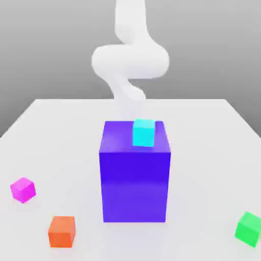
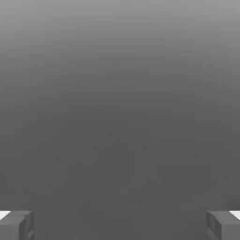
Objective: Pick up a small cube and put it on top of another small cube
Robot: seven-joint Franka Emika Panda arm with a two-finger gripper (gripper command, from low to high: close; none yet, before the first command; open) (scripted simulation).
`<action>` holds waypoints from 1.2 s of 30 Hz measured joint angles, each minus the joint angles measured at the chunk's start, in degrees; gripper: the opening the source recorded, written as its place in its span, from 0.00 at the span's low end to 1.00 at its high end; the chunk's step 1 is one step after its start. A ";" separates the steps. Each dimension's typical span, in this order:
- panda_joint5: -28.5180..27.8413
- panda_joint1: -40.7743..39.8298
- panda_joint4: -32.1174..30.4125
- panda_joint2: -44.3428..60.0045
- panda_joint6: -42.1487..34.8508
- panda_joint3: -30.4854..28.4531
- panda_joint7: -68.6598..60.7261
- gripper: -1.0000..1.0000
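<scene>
Near edge of table (image 1: 61, 127): orange cube (image 1: 62, 231) and green cube (image 1: 249, 229), magenta cube (image 1: 23, 189) just behind. Mid-table: tall purple block (image 1: 135, 183), cyan cube (image 1: 144, 132) resting on its top. Arm (image 1: 130, 61) behind block. Gripper (image 2: 120, 225) fingers (image 2: 16, 225) wide apart, holding nothing.

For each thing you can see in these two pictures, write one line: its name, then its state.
Cyan cube: resting on top of the blue block.
Blue block: standing on the table.
Magenta cube: on the table, alone.
Orange cube: on the table, alone.
Green cube: on the table, alone.
Gripper: open, holding nothing.
</scene>
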 joint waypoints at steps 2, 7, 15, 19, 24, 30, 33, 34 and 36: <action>1.28 0.01 -1.54 4.38 2.13 -3.45 -2.23 0.50; 4.66 -0.22 -5.18 14.72 7.18 -11.53 -7.77 0.50; 11.68 -2.83 -10.91 31.49 15.06 -22.14 -17.74 0.50; 14.88 -7.01 -13.78 39.85 19.02 -25.55 -22.49 0.50; 15.45 -12.13 -17.46 49.35 24.39 -28.17 -25.95 0.50; 24.98 -19.47 -15.92 58.14 30.14 -20.22 -33.80 0.50; 30.17 -24.28 -14.70 62.33 33.01 -14.32 -37.75 0.50; 31.14 -25.31 -14.47 63.14 33.59 -13.08 -38.51 0.00; 31.13 -25.31 -14.47 63.14 33.58 -13.08 -38.50 0.00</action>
